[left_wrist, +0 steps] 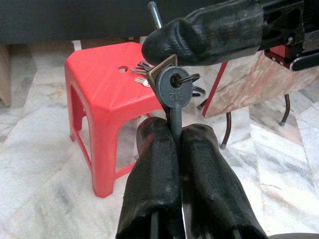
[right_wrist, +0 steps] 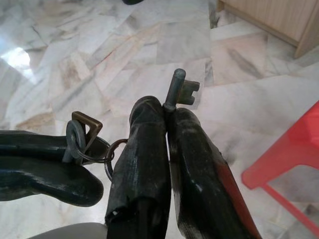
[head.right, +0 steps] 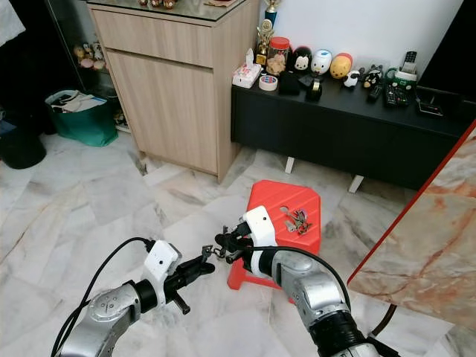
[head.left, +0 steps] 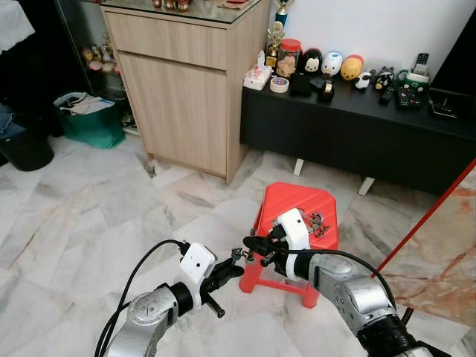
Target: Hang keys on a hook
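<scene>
Both grippers meet just near-left of the red stool [head.left: 297,216]: the left gripper [left_wrist: 172,149] pinches one key's [left_wrist: 173,92] shank. The right gripper [right_wrist: 167,124] clamps another key [right_wrist: 180,92] on the shared ring [right_wrist: 112,152], probably passing the bunch between arms. More keys [head.left: 318,222] lie on the stool.

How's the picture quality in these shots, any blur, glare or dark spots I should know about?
Left eye view: evenly lit and sharp, soft glare on the marble floor. Left wrist view: the key is crisp, and the left end effector close to the lens looks dark. Right wrist view: a blown-out patch on the floor, and the right end effector in shadow.
</scene>
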Motion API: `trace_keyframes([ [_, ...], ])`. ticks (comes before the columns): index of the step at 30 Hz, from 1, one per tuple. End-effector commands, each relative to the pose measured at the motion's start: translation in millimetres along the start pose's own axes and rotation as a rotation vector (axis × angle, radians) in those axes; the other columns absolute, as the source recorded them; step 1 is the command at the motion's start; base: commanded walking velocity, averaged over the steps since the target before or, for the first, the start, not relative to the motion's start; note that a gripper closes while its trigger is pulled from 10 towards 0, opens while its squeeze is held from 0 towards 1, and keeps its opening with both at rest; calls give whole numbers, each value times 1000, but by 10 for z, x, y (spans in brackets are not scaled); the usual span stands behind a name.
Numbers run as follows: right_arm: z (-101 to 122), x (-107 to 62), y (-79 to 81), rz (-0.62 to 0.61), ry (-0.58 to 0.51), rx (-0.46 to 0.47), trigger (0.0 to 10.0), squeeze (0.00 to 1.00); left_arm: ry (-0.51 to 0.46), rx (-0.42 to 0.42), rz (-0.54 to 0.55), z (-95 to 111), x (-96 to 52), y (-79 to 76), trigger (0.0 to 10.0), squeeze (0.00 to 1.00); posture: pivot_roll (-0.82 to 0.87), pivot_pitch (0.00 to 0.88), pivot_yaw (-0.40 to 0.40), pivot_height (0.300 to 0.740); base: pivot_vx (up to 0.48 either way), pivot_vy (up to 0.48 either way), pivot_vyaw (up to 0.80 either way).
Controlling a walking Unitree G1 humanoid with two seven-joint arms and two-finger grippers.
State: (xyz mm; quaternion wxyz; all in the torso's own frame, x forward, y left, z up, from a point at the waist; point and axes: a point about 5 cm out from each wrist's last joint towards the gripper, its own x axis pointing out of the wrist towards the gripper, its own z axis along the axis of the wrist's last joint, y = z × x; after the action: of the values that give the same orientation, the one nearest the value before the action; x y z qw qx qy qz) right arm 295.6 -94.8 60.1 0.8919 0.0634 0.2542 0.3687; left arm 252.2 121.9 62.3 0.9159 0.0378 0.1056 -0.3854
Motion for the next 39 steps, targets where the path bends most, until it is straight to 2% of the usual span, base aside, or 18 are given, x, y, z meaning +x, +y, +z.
trace_keyframes([
  [1,-447,-261,-379,-218,153,110,10000,533,-124,73,58,275,-83,163,0,0,84,62,-66,740,0,0,0],
  [2,-440,-258,-376,-216,148,115,10000,1000,-124,73,58,274,-83,163,0,0,84,62,-66,740,0,0,0],
  [4,-412,-250,-375,-215,129,135,10000,1000,-123,72,57,274,-83,162,0,0,83,62,-67,740,0,0,0],
  [5,-394,-249,-379,-217,119,139,10000,710,-122,72,57,273,-82,162,0,0,83,62,-67,740,0,0,0],
  [6,-378,-249,-385,-221,111,137,10000,0,-122,73,57,273,-83,162,0,0,84,64,-67,740,0,0,0],
  [14,-325,-252,-444,-247,70,174,10000,0,-107,79,47,248,-93,148,0,0,83,64,-67,740,0,0,0],
  [15,-326,-248,-438,-241,60,186,10000,1000,-105,80,47,244,-97,147,0,0,85,65,-67,740,0,0,0],
  [24,-310,-212,-383,-192,18,250,10000,1000,-106,79,48,247,-99,148,0,0,86,65,-65,740,0,0,0],
  [25,-353,-205,-378,-186,50,250,10000,1000,-108,79,48,251,-97,147,0,0,83,65,-65,740,0,0,0],
  [26,-380,-202,-369,-177,67,250,10000,0,-110,79,48,253,-95,147,0,0,83,65,-65,740,0,0,0],
  [28,-411,-196,-357,-167,77,268,10000,0,-111,78,47,255,-93,145,0,0,83,65,-65,740,0,0,0],
  [32,-448,-178,-379,-170,0,469,10000,0,-114,76,48,258,-88,141,0,0,87,65,-66,740,0,0,0],
  [33,-448,-178,-379,-170,0,469,10000,0,-114,76,48,258,-88,141,0,0,87,65,-66,740,0,0,0],
  [35,-473,-185,-398,-175,-29,539,10000,0,-116,74,50,258,-90,139,0,0,87,65,-66,740,0,0,0],
  [37,-520,-195,-415,-197,-11,530,10000,0,-115,73,51,255,-91,139,0,0,87,65,-65,740,0,0,0],
  [38,-637,-213,-443,-257,70,439,10000,0,-108,75,54,244,-99,142,0,0,84,64,-63,740,0,0,0],
  [39,-637,-213,-443,-257,70,439,10000,0,-108,75,54,244,-99,142,0,0,84,64,-63,740,0,0,0],
])
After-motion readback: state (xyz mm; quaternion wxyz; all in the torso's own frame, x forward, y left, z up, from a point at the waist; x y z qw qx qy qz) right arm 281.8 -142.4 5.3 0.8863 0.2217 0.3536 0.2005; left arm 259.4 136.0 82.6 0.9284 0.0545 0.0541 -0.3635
